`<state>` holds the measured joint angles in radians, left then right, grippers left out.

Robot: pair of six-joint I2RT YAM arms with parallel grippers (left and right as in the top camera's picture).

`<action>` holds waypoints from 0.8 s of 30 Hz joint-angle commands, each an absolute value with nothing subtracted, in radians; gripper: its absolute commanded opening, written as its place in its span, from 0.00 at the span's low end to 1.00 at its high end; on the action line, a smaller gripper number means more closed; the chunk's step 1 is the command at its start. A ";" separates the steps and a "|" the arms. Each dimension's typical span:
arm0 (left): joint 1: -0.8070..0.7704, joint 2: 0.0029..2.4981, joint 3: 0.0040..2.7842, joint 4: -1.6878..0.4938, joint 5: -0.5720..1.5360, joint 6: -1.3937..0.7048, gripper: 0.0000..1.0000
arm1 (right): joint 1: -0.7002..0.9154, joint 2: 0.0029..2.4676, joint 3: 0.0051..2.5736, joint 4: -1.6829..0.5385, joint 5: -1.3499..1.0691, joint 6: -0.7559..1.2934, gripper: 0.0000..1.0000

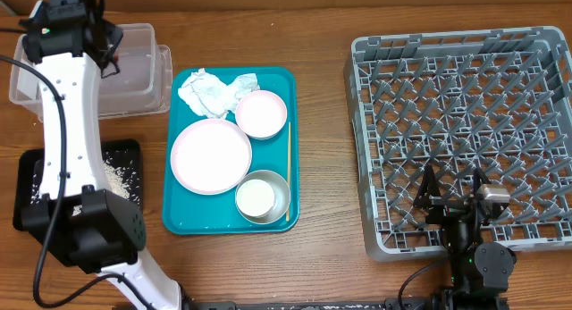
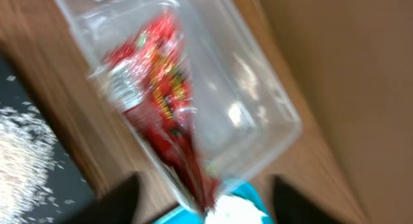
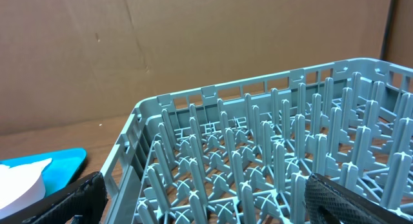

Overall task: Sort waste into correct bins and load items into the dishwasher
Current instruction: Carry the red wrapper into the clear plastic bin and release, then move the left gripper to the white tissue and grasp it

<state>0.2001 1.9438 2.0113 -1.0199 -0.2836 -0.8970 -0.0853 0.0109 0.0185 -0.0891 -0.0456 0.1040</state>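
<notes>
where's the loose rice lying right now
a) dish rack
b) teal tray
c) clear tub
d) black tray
d, since the white grains of rice are scattered on the black tray at the table's left edge, and the left wrist view shows them on the same dark surface.

table (image 1: 322, 122), tub (image 1: 134, 78), black tray (image 1: 132, 151), teal tray (image 1: 183, 216), rack (image 1: 465, 104)
</notes>
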 commanded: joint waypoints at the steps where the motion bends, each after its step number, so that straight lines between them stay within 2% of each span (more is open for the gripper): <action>1: 0.231 2.003 2.024 -1.040 -0.316 -0.854 1.00 | -0.089 0.003 0.008 -0.081 -0.045 0.104 1.00; 6: 0.237 2.003 2.024 -1.071 -0.214 -0.845 1.00 | -0.089 0.003 0.008 -0.081 -0.045 0.104 1.00; 12: 0.210 2.001 2.024 -1.076 0.208 -0.709 1.00 | -0.089 0.003 0.008 -0.081 -0.046 0.104 1.00; 15: 0.168 2.001 2.024 -1.087 0.311 -0.628 1.00 | -0.089 0.003 0.008 -0.081 -0.045 0.104 1.00; 19: 0.073 2.008 2.024 -1.121 0.222 -0.577 0.99 | -0.089 0.003 0.008 -0.081 -0.045 0.104 1.00; 20: 0.049 2.013 2.022 -1.132 0.176 -0.580 0.92 | -0.089 0.003 0.008 -0.081 -0.046 0.104 1.00; 22: 0.004 2.025 2.021 -1.146 0.091 -0.609 0.87 | -0.089 0.003 0.008 -0.081 -0.045 0.104 1.00; 24: -0.031 2.047 2.020 -1.143 0.043 -0.655 0.89 | -0.089 0.003 0.008 -0.081 -0.045 0.104 1.00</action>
<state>0.0116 2.0079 2.0113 -1.1408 0.1425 -0.6357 -0.0853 0.0109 0.0185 -0.0895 -0.0456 0.1043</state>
